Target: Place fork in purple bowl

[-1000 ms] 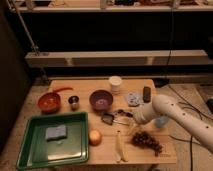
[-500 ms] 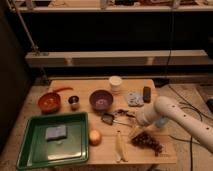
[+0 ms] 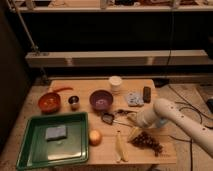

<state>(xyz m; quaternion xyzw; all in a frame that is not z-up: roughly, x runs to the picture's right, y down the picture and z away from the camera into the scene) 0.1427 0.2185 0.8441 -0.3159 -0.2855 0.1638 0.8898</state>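
Observation:
The purple bowl (image 3: pixel 101 100) stands upright near the middle of the wooden table (image 3: pixel 160 152), with a paler inside. A thin silvery line that looks like the fork (image 3: pixel 121 123) lies on the table in front of and to the right of the bowl. My gripper (image 3: pixel 132 120), at the end of the white arm (image 3: pixel 172 120) that comes in from the right, is low over the table at the fork's right end. Whether it touches the fork is hidden.
An orange-red bowl (image 3: pixel 49 101) and a small metal cup (image 3: pixel 74 102) stand left of the purple bowl. A dark square-headed item (image 3: pixel 107 118), a green tray (image 3: pixel 30 150) with a blue sponge (image 3: pixel 55 132), an orange (image 3: pixel 95 137), a banana (image 3: pixel 119 146), grapes (image 3: pixel 146 141) and a white cup (image 3: pixel 115 82) are around.
The arm has come down and slightly forward toward the table beside the fork. The bowls and other items have not moved.

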